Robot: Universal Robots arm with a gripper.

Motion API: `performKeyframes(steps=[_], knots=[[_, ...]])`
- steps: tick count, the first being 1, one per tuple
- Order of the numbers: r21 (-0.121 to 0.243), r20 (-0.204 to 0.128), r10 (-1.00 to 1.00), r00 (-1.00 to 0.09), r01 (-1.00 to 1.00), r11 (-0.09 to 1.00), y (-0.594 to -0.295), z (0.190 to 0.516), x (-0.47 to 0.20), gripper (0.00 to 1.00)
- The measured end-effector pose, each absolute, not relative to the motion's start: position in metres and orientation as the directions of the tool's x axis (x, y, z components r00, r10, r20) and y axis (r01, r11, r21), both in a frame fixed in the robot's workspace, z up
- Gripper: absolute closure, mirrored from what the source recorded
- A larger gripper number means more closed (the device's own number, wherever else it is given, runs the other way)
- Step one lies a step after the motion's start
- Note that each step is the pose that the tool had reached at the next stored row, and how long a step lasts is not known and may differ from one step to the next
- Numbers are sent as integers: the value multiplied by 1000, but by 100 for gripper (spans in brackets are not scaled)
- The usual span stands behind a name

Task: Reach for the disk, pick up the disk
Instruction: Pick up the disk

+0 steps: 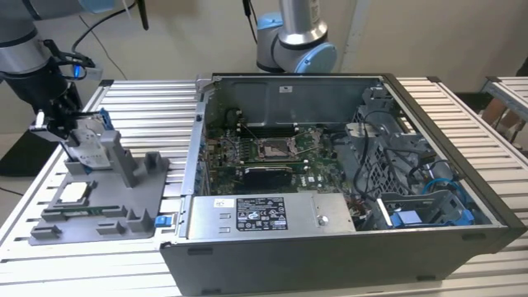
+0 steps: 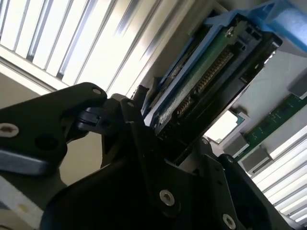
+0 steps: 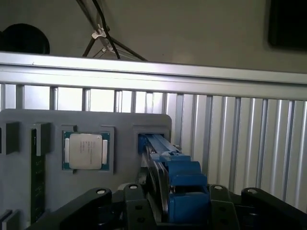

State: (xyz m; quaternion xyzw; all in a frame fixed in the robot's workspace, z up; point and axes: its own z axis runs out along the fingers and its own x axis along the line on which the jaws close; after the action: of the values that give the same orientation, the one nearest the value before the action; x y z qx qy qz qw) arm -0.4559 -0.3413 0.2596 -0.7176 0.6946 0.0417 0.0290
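Note:
The disk [image 1: 89, 143] is a silver drive in a blue bracket, standing tilted on edge in a slot of the grey holder tray [image 1: 123, 207] at the exterior view's left. My gripper [image 1: 68, 131] comes down on it from above. In the first wrist view the blue-framed edge of the disk [image 3: 168, 163] runs between the black fingers [image 3: 136, 201], which press against both its sides. In the second wrist view the disk [image 2: 206, 72], with its connector side showing, passes up through my gripper [image 2: 163, 132]. Its lower end still sits in the tray's slot.
A small square silver chip [image 1: 74, 192] and a green memory stick [image 1: 83, 213] lie in the tray. An open computer case [image 1: 347, 185] stands on the slatted metal table [image 1: 140, 99] beside the tray. A second arm's base [image 1: 297, 43] rises behind the case.

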Motion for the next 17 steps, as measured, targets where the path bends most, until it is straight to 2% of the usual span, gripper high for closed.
performKeyframes(steps=[17], knots=[[16, -100, -994, 32, -999, -33, -341, 260, -456, 100]])
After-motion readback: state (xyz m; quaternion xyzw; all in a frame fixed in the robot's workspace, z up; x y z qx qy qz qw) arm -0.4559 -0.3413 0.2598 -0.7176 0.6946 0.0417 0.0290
